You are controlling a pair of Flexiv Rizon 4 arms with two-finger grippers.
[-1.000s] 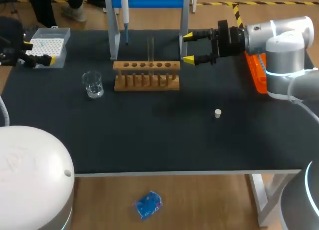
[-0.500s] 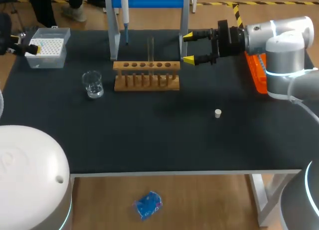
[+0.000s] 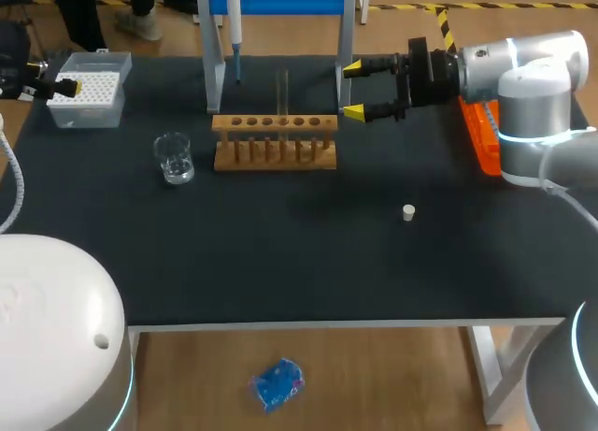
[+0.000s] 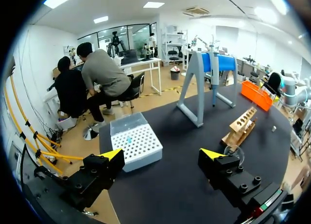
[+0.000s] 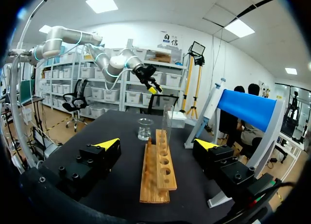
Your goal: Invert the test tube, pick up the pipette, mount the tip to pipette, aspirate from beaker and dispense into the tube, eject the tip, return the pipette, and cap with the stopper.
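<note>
You're at the very start, as far as I can judge. Your right gripper (image 3: 353,90) is empty, fingers spread wide, just right of the rack (image 3: 274,141) at the far middle, pointing left along it toward the tube (image 3: 281,93). The tube stands in a middle hole of the rack. I can't tell which end is up, so count the inversion as not yet done.

The pipette (image 3: 235,24) hangs untouched on its stand (image 3: 213,71) behind the rack. The tip box (image 3: 89,90) sits at the far left, just ahead of your left gripper (image 4: 162,154), whose fingers are apart and hold nothing. The beaker (image 3: 174,158), with a little liquid in it, stands left of the rack. The stopper (image 3: 408,211) lies alone on the table (image 3: 299,263), nearer and to the right, well apart from the tube.

So all of it is left: inverting, pipette pickup, tip, transfer, ejecting, returning, capping.
</note>
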